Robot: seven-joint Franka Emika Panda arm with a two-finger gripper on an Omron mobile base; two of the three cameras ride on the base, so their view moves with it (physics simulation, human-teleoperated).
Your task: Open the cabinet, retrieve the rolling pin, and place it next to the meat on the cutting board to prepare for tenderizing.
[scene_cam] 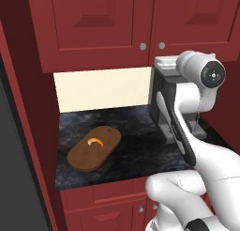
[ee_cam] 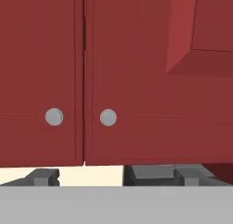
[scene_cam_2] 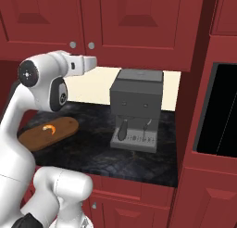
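The cabinet point(ee_cam: 136, 68) hangs over the counter with both dark-red doors closed. Its two round silver knobs point(ee_cam: 54, 117) point(ee_cam: 108, 117) sit side by side just above my gripper point(ee_cam: 116, 177). The gripper faces the doors a short way off. It is open, its fingertips point(ee_cam: 43, 176) wide apart with nothing between them. From the base, the cabinet point(scene_cam: 98, 23) and my white hand point(scene_cam_2: 84, 63) show just below the knobs. The oval cutting board point(scene_cam: 93, 148) lies on the counter's left part with the small orange meat point(scene_cam: 95, 141) on it. The rolling pin is hidden.
A dark grey coffee machine point(scene_cam_2: 136, 102) stands on the black stone counter point(scene_cam_2: 92, 153), right of the board and under the cabinet. A tall red unit with a black oven window point(scene_cam_2: 222, 111) closes the right side. Low red drawers point(scene_cam: 108, 197) run under the counter.
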